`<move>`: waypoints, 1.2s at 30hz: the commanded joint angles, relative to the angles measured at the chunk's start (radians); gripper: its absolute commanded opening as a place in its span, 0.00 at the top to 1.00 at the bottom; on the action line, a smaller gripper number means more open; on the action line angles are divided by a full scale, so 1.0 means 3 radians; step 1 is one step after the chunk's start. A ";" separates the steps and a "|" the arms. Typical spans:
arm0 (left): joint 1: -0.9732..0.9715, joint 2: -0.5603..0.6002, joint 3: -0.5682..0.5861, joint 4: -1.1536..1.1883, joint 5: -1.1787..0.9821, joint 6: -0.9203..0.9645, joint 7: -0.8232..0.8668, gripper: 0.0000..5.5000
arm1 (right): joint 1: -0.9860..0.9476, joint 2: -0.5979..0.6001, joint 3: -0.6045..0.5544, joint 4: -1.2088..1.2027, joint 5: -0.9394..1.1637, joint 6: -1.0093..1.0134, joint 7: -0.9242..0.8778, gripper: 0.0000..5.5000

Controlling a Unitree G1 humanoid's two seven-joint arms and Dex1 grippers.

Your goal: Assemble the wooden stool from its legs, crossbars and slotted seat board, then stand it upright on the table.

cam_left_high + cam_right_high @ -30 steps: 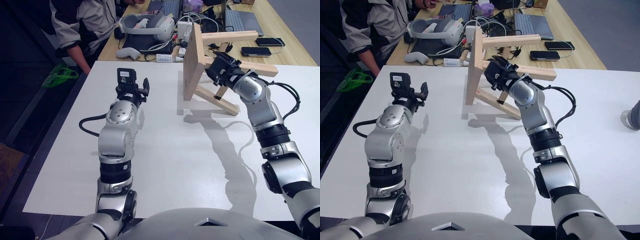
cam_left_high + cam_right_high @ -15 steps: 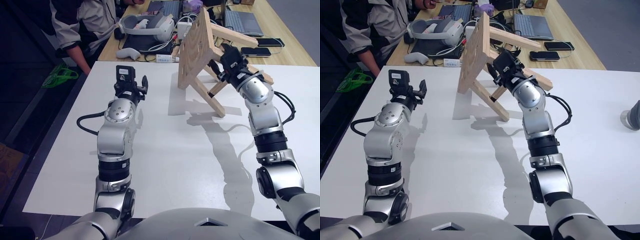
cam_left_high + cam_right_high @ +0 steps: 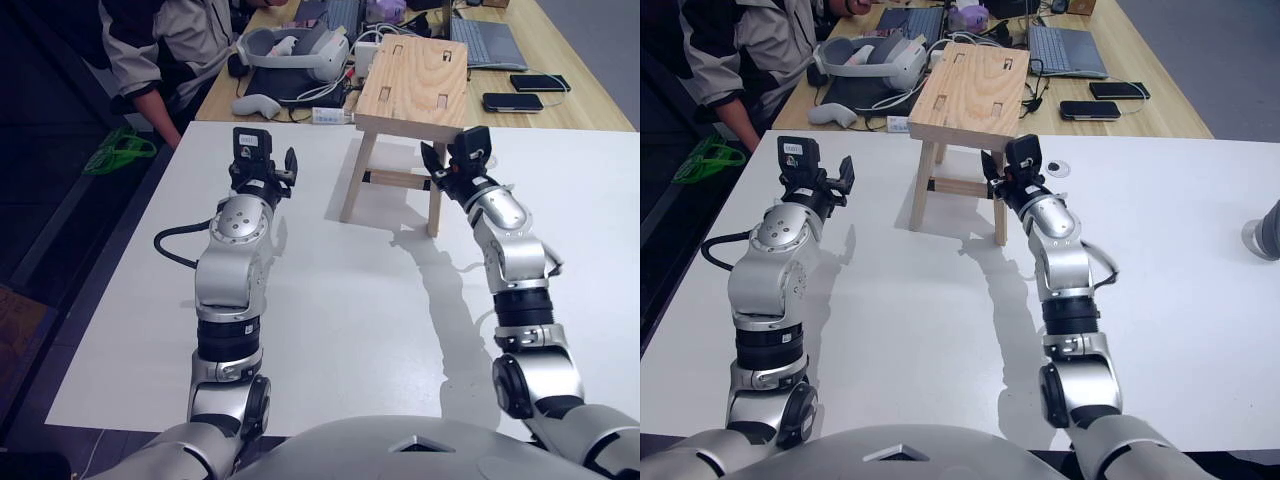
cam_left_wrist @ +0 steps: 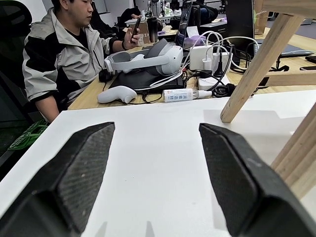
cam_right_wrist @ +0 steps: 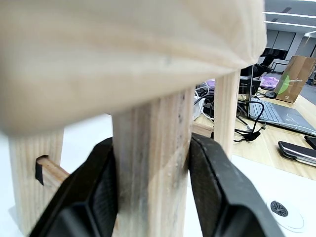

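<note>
Stool [image 3: 405,110] stood upright on the white counter [image 3: 350,330], near its far edge, with all its visible legs down on the surface. Its slotted seat board [image 3: 412,82] lay level on top, and the four slots showed as small dark cuts in the pale wood. A crossbar [image 3: 396,178] ran between the two legs nearest the robot.

The right hand [image 3: 438,172] was closed on the near right leg [image 5: 150,173] just under the seat board. In the right wrist view, the black pads [image 5: 94,192] pressed that leg from both sides.

The left hand [image 3: 265,172] hung over the counter to the left of the stool, apart from it. Its fingers [image 4: 74,177] were partly open with nothing between them.

A white headset [image 3: 290,50] and a dark phone [image 3: 512,102] lay beyond the counter's far edge.
</note>
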 commanded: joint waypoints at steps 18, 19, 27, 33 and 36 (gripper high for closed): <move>0.0480 -0.0655 -0.0316 -0.0329 -0.0127 -0.0399 0.0152 0.43 | 0.1066 -0.0079 -0.0409 -0.2007 0.0973 0.1116 -0.0163 0.36; 0.0622 -0.0624 -0.0465 -0.0436 -0.0096 -0.0472 0.0102 0.43 | 0.1228 -0.0046 -0.0426 -0.2180 0.0913 0.1090 -0.0279 0.36; 0.0963 -0.0532 -0.0576 -0.0478 -0.0159 -0.0827 -0.0122 0.43 | 0.1475 0.0156 -0.0630 -0.2399 0.0812 0.1015 -0.0882 0.36; 0.1176 -0.0650 -0.0491 -0.0539 -0.0199 -0.1044 -0.0029 0.43 | 0.1504 0.0175 -0.0724 -0.2324 0.0900 0.0980 -0.0955 0.36; 0.1221 -0.0661 -0.0519 -0.0535 -0.0155 -0.1100 -0.0007 0.43 | 0.1514 0.0163 -0.0732 -0.2301 0.0925 0.0962 -0.0960 0.36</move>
